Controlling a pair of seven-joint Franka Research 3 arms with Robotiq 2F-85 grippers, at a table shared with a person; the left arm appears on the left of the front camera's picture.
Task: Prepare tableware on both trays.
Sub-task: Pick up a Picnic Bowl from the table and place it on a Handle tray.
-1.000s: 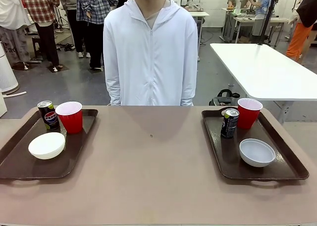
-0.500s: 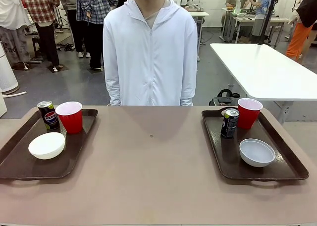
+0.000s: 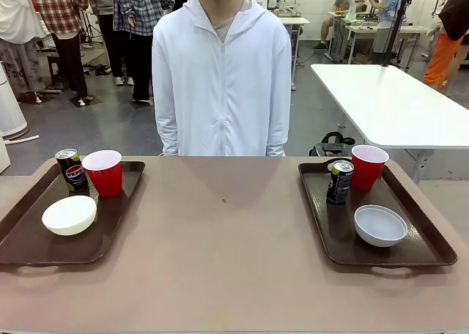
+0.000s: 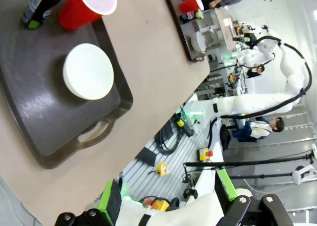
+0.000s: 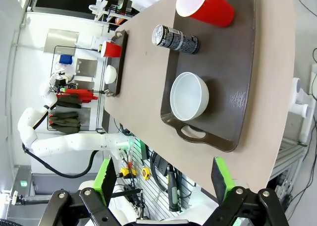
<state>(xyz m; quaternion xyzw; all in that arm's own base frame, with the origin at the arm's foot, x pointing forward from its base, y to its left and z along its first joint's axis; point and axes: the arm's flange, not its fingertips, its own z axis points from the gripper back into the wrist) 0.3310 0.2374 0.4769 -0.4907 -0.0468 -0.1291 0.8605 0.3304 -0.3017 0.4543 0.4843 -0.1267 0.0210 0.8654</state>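
both grippers sit high, clear of the table: left gripper [image 4: 168, 206] and right gripper [image 5: 163, 184] have fingers spread wide with nothing between them. nearest on each tray is one white bowl: left bowl [image 3: 69, 214] on the left tray [image 3: 29, 250], right bowl [image 3: 380, 225] on the right tray [image 3: 432, 247]. behind these, one can each: pepsi can [image 3: 70, 170] and right can [image 3: 339, 181]. farthest, one red cup each: left cup [image 3: 103, 172], right cup [image 3: 367, 166]. count: two trays, two bowls, two cans, two cups. judgement: both sets look complete; the next move calls only for a check, no grasp.
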